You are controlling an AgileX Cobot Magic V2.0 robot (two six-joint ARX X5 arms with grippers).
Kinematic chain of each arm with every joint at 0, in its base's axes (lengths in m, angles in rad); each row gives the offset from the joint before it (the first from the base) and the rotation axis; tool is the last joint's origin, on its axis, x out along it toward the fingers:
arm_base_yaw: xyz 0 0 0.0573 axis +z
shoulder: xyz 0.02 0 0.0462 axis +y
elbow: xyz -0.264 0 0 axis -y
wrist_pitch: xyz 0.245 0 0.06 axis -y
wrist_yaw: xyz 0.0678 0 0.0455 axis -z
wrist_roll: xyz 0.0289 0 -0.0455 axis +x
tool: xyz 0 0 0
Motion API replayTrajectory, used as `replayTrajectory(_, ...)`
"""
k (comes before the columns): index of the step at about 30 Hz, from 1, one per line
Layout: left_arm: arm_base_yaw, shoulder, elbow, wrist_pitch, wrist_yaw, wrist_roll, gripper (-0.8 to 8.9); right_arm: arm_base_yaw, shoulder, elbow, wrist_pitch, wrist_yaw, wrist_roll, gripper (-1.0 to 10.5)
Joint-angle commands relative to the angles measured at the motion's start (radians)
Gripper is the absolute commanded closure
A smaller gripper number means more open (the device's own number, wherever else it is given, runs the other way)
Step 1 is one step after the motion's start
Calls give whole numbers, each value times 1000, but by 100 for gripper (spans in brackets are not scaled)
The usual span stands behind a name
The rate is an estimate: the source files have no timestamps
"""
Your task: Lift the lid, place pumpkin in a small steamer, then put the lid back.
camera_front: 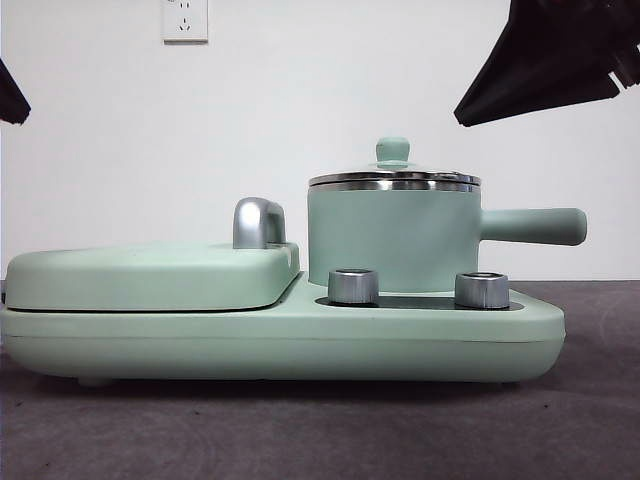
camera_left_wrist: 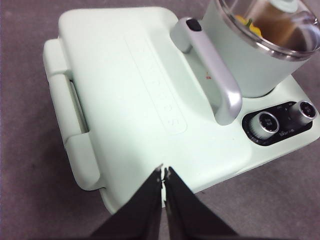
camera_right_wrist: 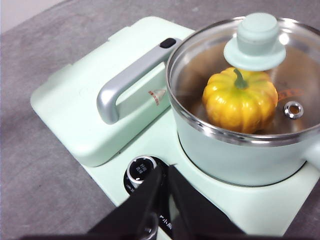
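In the front view the small steamer (camera_front: 392,238) stands right of centre on the wide mint-green appliance base (camera_front: 280,340), its long side handle pointing toward the right edge of the frame; the lid (camera_front: 394,178) sits closed on the steel rim, its mint-green knob upright at the top. Through the glass in the right wrist view the pumpkin (camera_right_wrist: 240,100) rests inside the pot, green stem up, just below the knob; a small steel vent shows in the lid beside it. The flat rectangular cover (camera_front: 150,275) lies on the left half of the base, its chrome handle (camera_front: 258,222) rising next to the pot; two silver knobs (camera_front: 353,286) stand on the dark panel in front of the pot. The left gripper (camera_left_wrist: 163,173) hangs above the near edge of the cover, jaws pressed together with nothing between them; the right gripper (camera_right_wrist: 163,172) hovers over the knob panel in front of the pot, jaws likewise together and empty. Both arms show only as black tips at the upper corners of the front view; a wall socket (camera_front: 185,20) sits at its upper left.
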State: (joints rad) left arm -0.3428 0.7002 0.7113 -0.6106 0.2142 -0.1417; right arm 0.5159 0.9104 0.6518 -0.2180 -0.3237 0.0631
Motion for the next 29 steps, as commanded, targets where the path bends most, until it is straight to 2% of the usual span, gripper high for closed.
replayTrajectory(1,-3,2,6,5,5,17,807,7,3,18,12,-5,8,927)
replayTrajectory(9,-3,1,6,5,4,18,807,7,3,18,12,-5,8,927)
replayTrajectory(12,21,-42,-6,3,-14,93,806,7,3,18,12,-5,8,927)
replayTrajectory(16,110,-159,-136,134,-62,107,807,7,3,18,12,-5,8,927)
replayTrajectory(23,248,-432,-431,390,-85,95,806,7,3,18,13,-4,8,927)
replayTrajectory(29,305,-607,-580,452,-127,55,807,7,3,18,16,7,8,927)
